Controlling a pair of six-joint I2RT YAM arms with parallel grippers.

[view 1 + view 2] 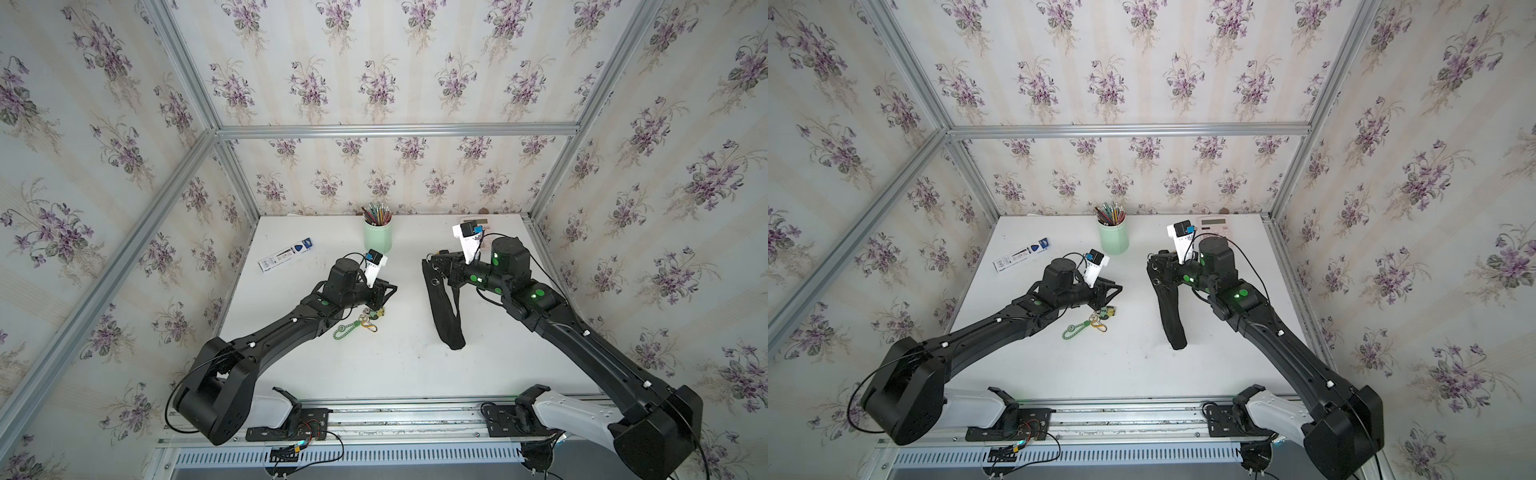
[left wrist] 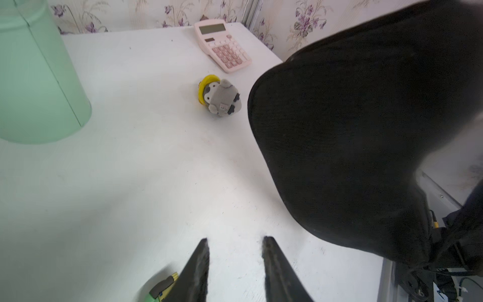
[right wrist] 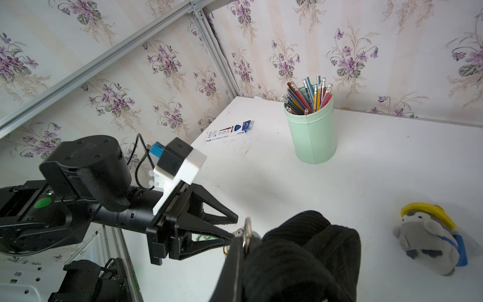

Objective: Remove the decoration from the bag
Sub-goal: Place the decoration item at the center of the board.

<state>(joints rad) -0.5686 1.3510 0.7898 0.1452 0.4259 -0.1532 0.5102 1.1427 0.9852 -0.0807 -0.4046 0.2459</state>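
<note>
As I read it, left gripper (image 2: pixel 235 239): spread, empty, the decoration (image 1: pixel 365 322) loose just beside.
Right gripper (image 1: pixel 435 261): pinched onto the bag (image 1: pixel 441 316) at its raised end.

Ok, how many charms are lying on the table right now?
2. The decoration lies loose by the left gripper, apart from the bag. The plush charm lies near the pink calculator, beside the bag. Others could be hidden behind the bag.
</note>
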